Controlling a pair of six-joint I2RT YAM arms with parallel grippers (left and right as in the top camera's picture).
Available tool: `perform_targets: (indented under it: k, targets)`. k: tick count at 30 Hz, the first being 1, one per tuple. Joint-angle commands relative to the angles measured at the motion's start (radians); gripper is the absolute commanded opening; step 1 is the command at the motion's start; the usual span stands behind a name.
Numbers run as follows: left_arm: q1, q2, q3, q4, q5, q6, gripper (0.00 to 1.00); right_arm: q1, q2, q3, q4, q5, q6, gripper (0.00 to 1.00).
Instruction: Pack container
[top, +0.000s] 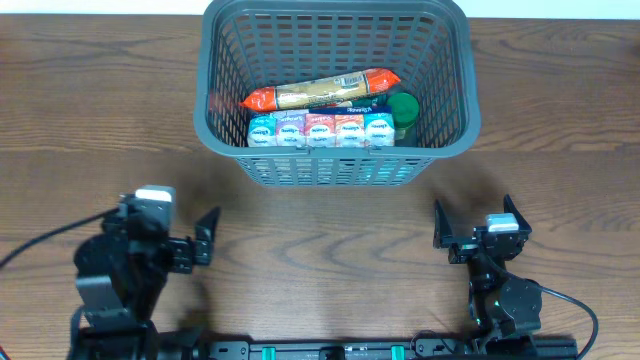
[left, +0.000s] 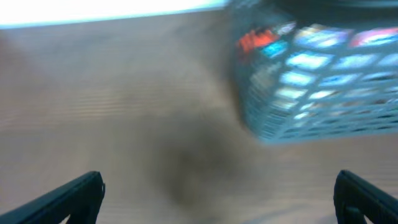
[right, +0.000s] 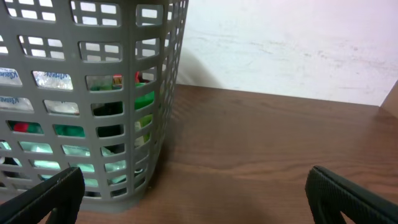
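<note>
Container contents read clearly only overhead.

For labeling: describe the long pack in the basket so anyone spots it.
Find the grey basket at the far side of the table. Inside, a long pack lies alongside a row of small cartons. Only it is yellowish with orange-red ends.

Pkgs in container, table rear
</note>
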Motion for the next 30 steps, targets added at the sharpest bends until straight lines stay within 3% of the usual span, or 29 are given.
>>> perform_targets:
  k: [1, 7, 10, 13, 20, 30]
  targets:
    - [-0.073, -0.086, -0.135, 0.141, 0.058, 0.025, 0.99, 0.01, -0.006, -0.002, -0.005, 0.0, 0.013, 0.99]
    - [-0.123, -0.2, -0.471, 0.667, 0.056, 0.093, 0.99, 0.01, -0.006, -0.002, -0.004, 0.0, 0.013, 0.99]
    - [-0.123, -0.239, -0.589, 0.81, 0.042, 0.095, 0.99, 0.01, -0.006, -0.002, -0.005, 0.0, 0.013, 0.99]
    - [-0.123, -0.287, -0.65, 0.824, 0.037, 0.095, 0.99, 0.01, -0.006, -0.002, -0.005, 0.0, 0.013, 0.99]
    - [-0.123, -0.414, -0.655, 0.573, 0.011, 0.094, 0.99, 0.01, -0.006, -0.002, -0.005, 0.0, 0.013, 0.99]
    - [-0.173, -0.459, -0.655, 0.586, 0.005, 0.034, 0.99, 0.01, -0.006, -0.002, -0.004, 0.0, 0.013, 0.99]
